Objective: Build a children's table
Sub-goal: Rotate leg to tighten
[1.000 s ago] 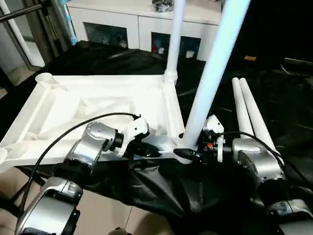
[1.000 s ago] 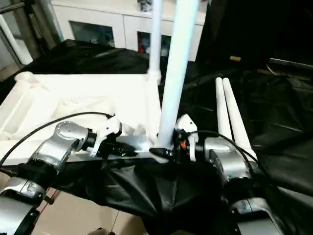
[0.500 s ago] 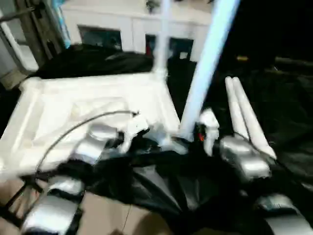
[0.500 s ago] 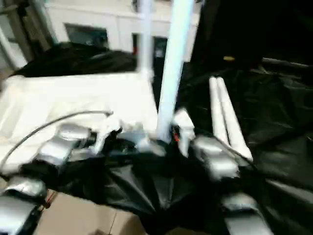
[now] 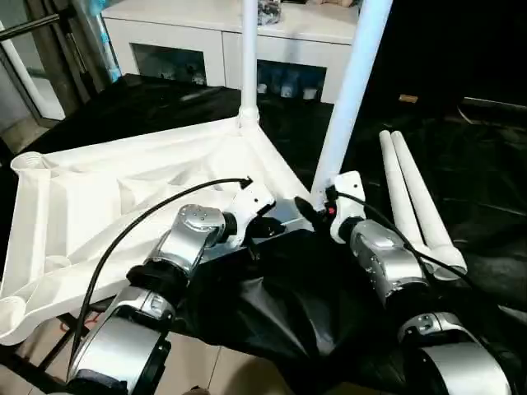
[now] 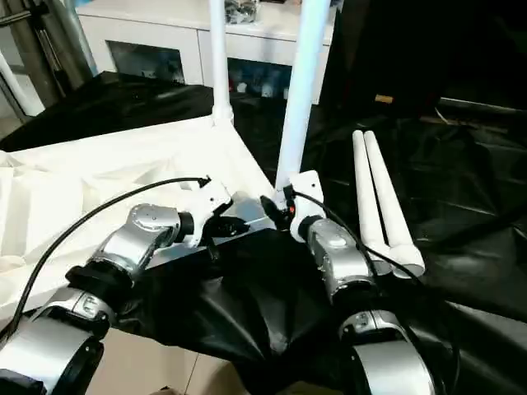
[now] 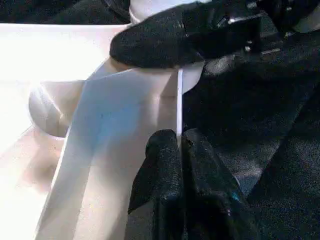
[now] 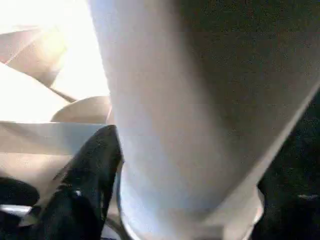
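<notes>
The white tabletop (image 5: 99, 177) lies underside up on black cloth. One white leg (image 5: 248, 66) stands in its far corner socket. A second leg (image 5: 350, 99) stands upright at the near right corner, and my right gripper (image 5: 317, 210) is shut around its base; one finger (image 8: 92, 180) presses the tube. My left gripper (image 5: 276, 226) is shut on the tabletop's thin front rim (image 7: 178, 100) just left of that corner, its fingertips (image 7: 165, 150) pinching the edge. Two more legs (image 5: 412, 193) lie side by side on the cloth to the right.
A white cabinet (image 5: 206, 33) with glass doors stands behind the work. Black cloth (image 5: 280, 304) drapes over the support and hangs toward me. Metal stand poles (image 5: 49, 49) rise at the back left. Bare floor (image 5: 206, 370) shows below the cloth.
The tabletop has turned on the cloth, its near right corner with the held leg moving away from me. Both arms reach further forward. The camera has shifted too.
</notes>
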Motion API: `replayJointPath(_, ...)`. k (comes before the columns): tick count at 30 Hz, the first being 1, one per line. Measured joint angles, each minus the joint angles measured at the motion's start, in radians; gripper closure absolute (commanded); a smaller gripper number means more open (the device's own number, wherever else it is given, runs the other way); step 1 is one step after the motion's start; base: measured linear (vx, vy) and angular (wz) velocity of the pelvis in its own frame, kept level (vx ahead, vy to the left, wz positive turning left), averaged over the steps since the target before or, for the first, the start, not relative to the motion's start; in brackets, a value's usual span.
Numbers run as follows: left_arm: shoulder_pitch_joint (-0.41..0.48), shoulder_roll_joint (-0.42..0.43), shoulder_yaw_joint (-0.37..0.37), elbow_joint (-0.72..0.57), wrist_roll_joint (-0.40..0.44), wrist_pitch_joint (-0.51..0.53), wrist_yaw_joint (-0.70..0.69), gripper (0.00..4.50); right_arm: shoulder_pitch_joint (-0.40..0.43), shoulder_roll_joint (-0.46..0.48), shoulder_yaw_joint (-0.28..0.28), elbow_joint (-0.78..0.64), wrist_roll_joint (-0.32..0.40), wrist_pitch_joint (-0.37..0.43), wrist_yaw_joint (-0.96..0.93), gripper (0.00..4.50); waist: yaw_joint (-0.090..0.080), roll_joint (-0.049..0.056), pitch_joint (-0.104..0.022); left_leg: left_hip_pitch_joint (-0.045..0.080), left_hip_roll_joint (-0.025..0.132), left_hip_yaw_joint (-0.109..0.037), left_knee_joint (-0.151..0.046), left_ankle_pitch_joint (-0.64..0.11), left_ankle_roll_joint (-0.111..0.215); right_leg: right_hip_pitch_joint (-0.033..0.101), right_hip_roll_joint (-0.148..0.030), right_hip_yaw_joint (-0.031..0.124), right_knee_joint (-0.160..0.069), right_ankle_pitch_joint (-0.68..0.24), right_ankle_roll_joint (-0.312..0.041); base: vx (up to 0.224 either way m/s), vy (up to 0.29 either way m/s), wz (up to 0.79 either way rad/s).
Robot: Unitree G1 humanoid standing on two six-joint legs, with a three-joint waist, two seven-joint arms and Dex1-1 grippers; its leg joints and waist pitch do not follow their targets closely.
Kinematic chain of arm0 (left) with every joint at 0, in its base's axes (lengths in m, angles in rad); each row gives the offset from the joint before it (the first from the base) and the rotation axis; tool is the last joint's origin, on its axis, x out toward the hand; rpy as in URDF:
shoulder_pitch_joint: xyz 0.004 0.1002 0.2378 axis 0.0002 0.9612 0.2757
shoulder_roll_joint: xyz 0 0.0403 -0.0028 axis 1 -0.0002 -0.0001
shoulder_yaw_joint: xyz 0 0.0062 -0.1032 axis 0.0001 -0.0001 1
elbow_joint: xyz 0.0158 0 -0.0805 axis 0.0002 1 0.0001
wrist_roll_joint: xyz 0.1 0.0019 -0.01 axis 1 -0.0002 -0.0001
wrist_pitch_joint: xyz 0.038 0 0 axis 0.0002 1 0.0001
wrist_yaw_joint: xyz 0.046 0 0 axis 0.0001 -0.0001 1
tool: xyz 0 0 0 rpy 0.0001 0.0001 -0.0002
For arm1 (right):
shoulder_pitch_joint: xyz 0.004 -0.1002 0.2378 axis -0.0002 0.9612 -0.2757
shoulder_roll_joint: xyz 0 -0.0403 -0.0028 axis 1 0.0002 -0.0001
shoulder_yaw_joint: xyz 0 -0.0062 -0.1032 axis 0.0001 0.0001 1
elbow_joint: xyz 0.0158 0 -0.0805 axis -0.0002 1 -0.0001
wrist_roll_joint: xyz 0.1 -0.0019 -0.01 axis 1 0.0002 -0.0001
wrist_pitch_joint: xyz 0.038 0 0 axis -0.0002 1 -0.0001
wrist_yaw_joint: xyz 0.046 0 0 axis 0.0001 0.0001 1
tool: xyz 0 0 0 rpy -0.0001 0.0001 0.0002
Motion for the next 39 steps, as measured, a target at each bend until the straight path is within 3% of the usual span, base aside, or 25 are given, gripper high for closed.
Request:
replayJointPath(6, 0.023, 0.044, -0.007, -0.046, -0.013, -0.006, -0.101, 4.5, 0.04, -0.072, 0.027, -0.067, 0.02, 0.006, 0.242, 0.7, 0.001, 0.0, 0.0, -0.003, 0.0, 0.0, -0.005, 0.0, 0.0, -0.003, 0.0, -0.001, 0.0, 0.001, -0.003, 0.0, 0.0, 0.0)
replayJointPath(12, 0.052, 0.108, -0.034, -0.101, -0.038, -0.035, -0.278, 4.5, 0.106, -0.166, 0.076, -0.17, 0.083, 0.029, 0.54, 0.7, 0.02, 0.001, 0.001, -0.007, 0.001, 0.0, -0.004, 0.001, 0.004, -0.007, 0.001, -0.002, 0.0, 0.0, -0.003, 0.0, 0.0, 0.0)
replayJointPath(17, 0.068, 0.136, -0.053, -0.127, -0.056, -0.043, -0.368, 4.5, 0.134, -0.231, 0.115, -0.252, 0.1, 0.097, 0.691, 0.7, 0.03, 0.0, 0.001, -0.007, 0.001, 0.0, -0.004, -0.001, 0.001, -0.007, 0.0, -0.002, 0.0, 0.0, -0.003, 0.0, 0.0, 0.0)
replayJointPath(20, 0.085, 0.155, -0.063, -0.148, -0.068, -0.042, -0.404, 4.5, 0.148, -0.25, 0.131, -0.285, 0.11, 0.132, 0.747, 0.94, 0.032, 0.0, 0.001, -0.007, 0.001, 0.0, -0.003, -0.001, 0.001, -0.006, 0.0, -0.002, 0.0, 0.0, -0.003, 0.0, 0.0, 0.0)
replayJointPath(31, 0.087, 0.162, -0.064, -0.151, -0.07, -0.04, -0.427, 4.5, 0.164, -0.248, 0.13, -0.324, 0.115, 0.181, 0.75, 1.67, 0.034, 0.0, 0.001, -0.007, 0.001, 0.0, -0.002, -0.001, 0.001, -0.006, 0.0, -0.002, 0.001, 0.0, -0.003, 0.0, 0.0, 0.0)
replayJointPath(34, 0.083, 0.147, -0.06, -0.136, -0.063, -0.041, -0.353, 4.5, 0.158, -0.222, 0.112, -0.302, 0.104, 0.18, 0.651, 1.7, 0.031, 0.0, 0.001, -0.006, 0.001, 0.0, 0.0, 0.0, 0.001, -0.004, 0.0, -0.002, 0.001, 0.0, -0.003, 0.0, 0.0, 0.0)
replayJointPath(39, 0.011, 0.046, -0.026, -0.019, -0.024, -0.018, -0.117, 4.5, 0.067, -0.115, 0.034, -0.15, 0.064, 0.14, 0.282, 1.74, 0.018, 0.0, 0.001, -0.004, 0.001, 0.0, 0.005, 0.0, 0.001, -0.003, 0.0, 0.0, 0.001, -0.001, 0.001, 0.0, 0.0, 0.0)
